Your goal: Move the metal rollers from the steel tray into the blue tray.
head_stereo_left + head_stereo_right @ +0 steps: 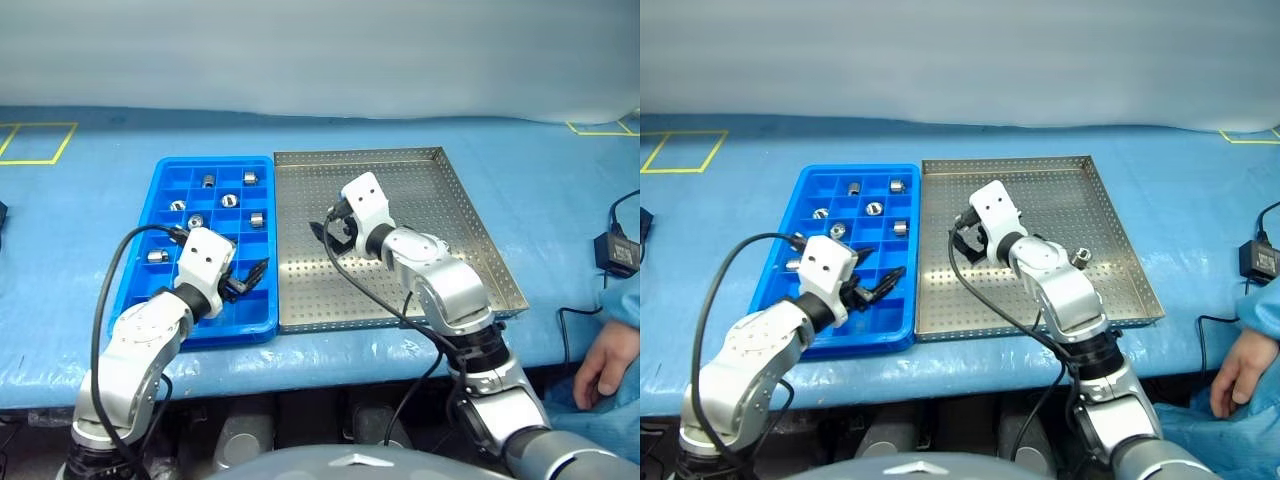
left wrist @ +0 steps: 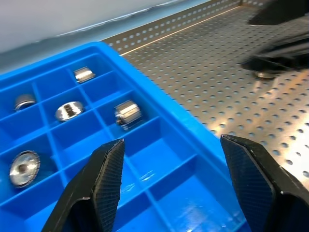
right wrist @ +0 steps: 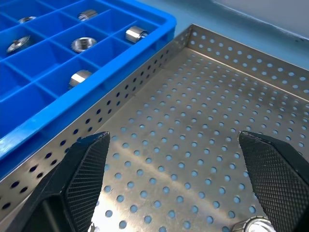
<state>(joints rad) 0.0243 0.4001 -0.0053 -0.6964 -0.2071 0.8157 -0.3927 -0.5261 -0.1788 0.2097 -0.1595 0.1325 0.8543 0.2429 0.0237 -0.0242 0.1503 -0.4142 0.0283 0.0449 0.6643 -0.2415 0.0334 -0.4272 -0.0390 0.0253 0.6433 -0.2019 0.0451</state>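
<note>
The blue tray [image 1: 160, 190] lies left of the steel tray [image 1: 440, 190], and their long sides touch. Several metal rollers [image 1: 229, 200] sit in separate compartments in the blue tray's far half. One roller [image 1: 1080, 257] lies on the steel tray's perforated floor, just right of my right forearm. My left gripper [image 1: 245, 280] hovers open over the blue tray's near right compartments with nothing between its fingers. My right gripper [image 1: 335, 230] is open and empty over the steel tray's left half, with a roller [image 3: 253, 226] by one fingertip.
A person's hand [image 1: 605, 365] rests at the table's near right edge. A black adapter [image 1: 615, 250] with a cable lies right of the steel tray. Yellow tape marks [image 1: 40, 140] the blue table cover at far left.
</note>
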